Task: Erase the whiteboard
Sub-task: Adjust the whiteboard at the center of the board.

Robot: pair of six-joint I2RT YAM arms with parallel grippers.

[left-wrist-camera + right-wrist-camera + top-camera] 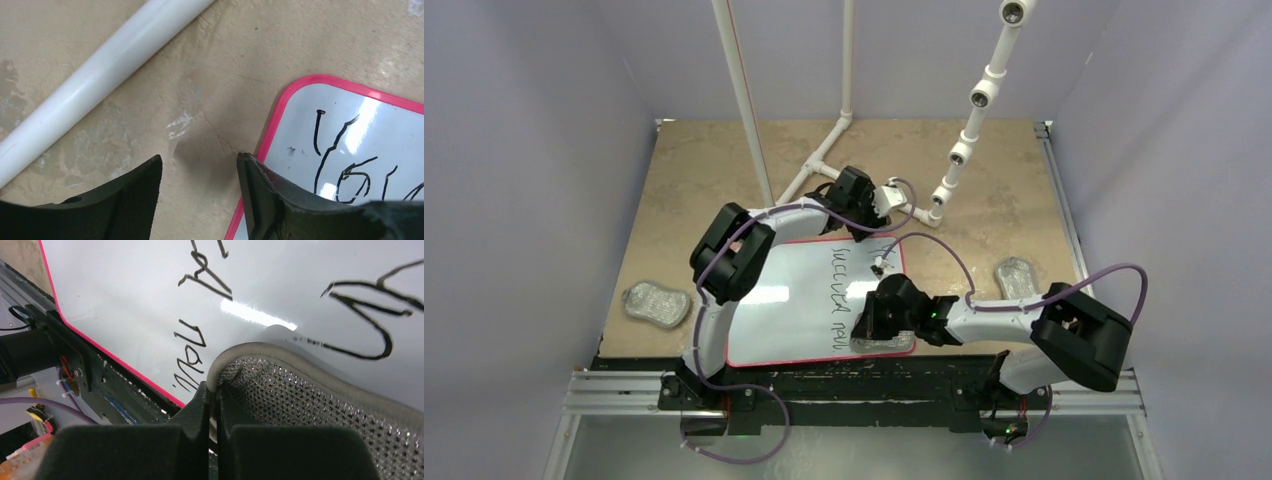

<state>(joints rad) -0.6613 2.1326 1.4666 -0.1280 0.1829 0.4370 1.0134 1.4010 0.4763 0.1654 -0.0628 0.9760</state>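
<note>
The whiteboard lies flat near the table's front, red-bordered, with black handwriting down its right side. My right gripper is low over its near right part, shut on the edge of a grey-silver mesh pad that rests on the whiteboard beside the writing. In the right wrist view the right gripper pinches the pad's rim tightly. My left gripper hovers at the board's far right corner. The left gripper is open with bare table between its fingers, and its right finger overlaps the whiteboard edge.
White PVC pipes run across the table behind the board, and one pipe lies close to the left gripper. A jointed pipe rises at the back right. Spare grey pads lie left and right of the board.
</note>
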